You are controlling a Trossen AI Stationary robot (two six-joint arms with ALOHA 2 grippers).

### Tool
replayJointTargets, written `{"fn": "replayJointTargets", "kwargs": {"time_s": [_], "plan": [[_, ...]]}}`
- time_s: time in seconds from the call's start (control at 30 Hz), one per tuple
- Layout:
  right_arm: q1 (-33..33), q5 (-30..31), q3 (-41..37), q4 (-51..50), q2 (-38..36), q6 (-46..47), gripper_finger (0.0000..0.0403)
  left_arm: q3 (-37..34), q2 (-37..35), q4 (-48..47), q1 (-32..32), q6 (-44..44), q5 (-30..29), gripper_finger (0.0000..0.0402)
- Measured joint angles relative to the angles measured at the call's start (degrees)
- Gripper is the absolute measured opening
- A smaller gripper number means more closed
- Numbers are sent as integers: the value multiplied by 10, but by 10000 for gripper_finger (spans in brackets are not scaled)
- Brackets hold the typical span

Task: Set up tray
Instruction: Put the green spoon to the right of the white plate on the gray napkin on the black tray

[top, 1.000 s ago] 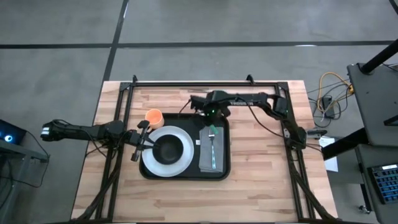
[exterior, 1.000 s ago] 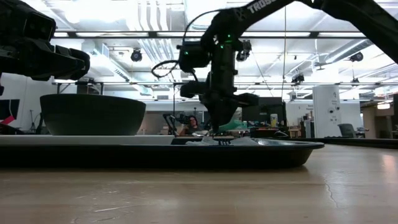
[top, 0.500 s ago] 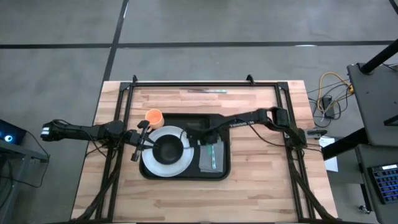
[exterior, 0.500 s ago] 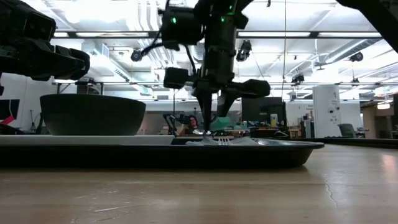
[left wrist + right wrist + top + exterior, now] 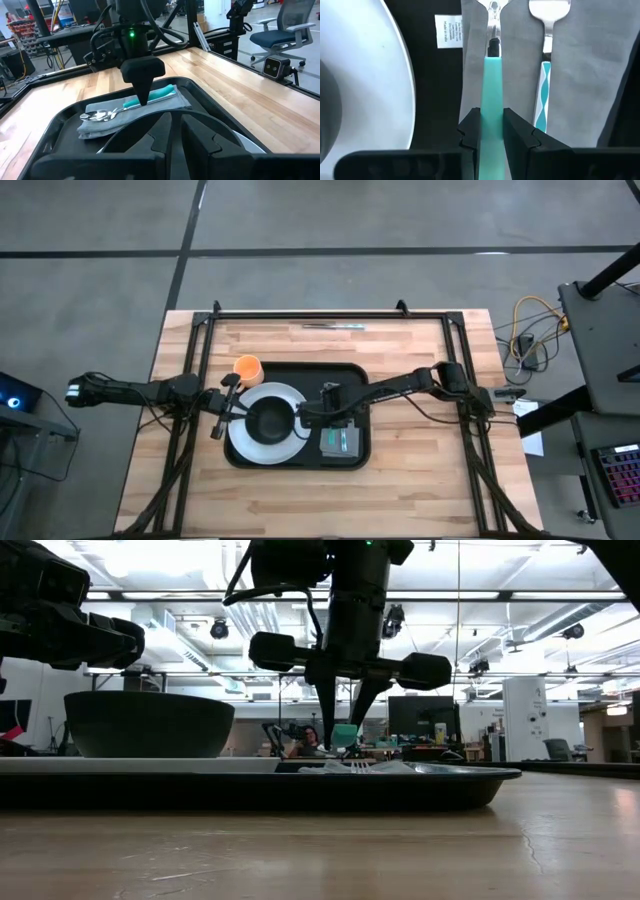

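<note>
- A black tray (image 5: 296, 372) sits at the middle of the wooden table (image 5: 420, 490), with bare boards open on every side of its low rim and the widest free strip along the table's right edge.
- Inside the tray, a white plate (image 5: 247, 450) carrying a dark bowl (image 5: 268, 420) fills the left half; a folded grey napkin (image 5: 339, 442) lies in the right half, just beside the plate and short of the tray's right rim.
- An orange cup (image 5: 247, 367) stands in the tray's far-left corner.
- The right gripper (image 5: 325, 406) hangs over the tray at the napkin's plate-side edge, its arm stretched low across the tray's right rim from the table's right side, fingers pointing straight down in the low view.
- In the right wrist view its two fingers sit on either side of a teal-handled utensil (image 5: 491, 80) lying on the napkin, pressed against the handle, beside a fork (image 5: 547, 30); whether the piece is lifted cannot be told.
- The left gripper (image 5: 227, 408) waits at the tray's left edge, level and aimed across the plate, its fingers drawn together on nothing.
</note>
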Motion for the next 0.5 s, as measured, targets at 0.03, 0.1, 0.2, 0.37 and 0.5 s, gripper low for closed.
{"fn": "replayJointTargets", "kwargs": {"time_s": [0.03, 0.1, 0.2, 0.37, 0.5], "plan": [[0, 2, 0, 0, 0, 0, 45, 0, 0, 0, 0, 0, 0, 22], [0, 6, 0, 0, 0, -4, 45, 0, 0, 0, 0, 0, 0, 22], [0, 9, 0, 0, 0, -6, 45, 0, 0, 0, 0, 0, 0, 22], [0, 14, -2, 0, 0, -11, 45, 0, 0, 0, 0, 0, 0, 22], [0, 14, -7, 1, 1, -2, 45, 0, 0, 0, 0, 0, 0, 22]]}}
